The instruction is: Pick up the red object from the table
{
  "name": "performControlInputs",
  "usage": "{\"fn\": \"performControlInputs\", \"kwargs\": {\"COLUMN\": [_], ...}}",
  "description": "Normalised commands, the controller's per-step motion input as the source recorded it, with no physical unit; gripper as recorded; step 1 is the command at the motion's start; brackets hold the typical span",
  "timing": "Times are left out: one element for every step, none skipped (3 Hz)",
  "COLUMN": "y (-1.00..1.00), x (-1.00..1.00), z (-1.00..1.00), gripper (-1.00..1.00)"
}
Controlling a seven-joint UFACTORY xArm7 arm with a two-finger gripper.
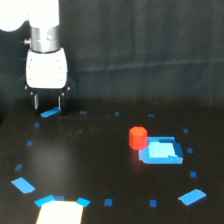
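The gripper (47, 103) hangs at the exterior view's upper left, fingers parted a little, holding nothing, just above a blue scrap (49, 113) near the far edge of the table (90, 160). One red object (137, 137) stands right of centre, touching the left edge of one blue square (161, 151). Bare black surface lies between gripper and red object. Small blue marks ring the area.

— Where does the block (137, 137) sit for you?
— On the table (90, 150), touching the flat square (161, 150) at that square's side toward the exterior view's left.
— And the gripper (47, 103)?
— Well apart from the square, far toward the exterior view's left and farther back, hanging over a small flat piece (49, 113).
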Motion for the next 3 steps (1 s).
{"fn": "performControlInputs", "kwargs": {"y": [-0.89, -0.65, -0.6], "x": [1.0, 1.0, 0.94], "z": [-0.67, -0.47, -0.67], "gripper": [0.41, 0.5, 0.45]}}
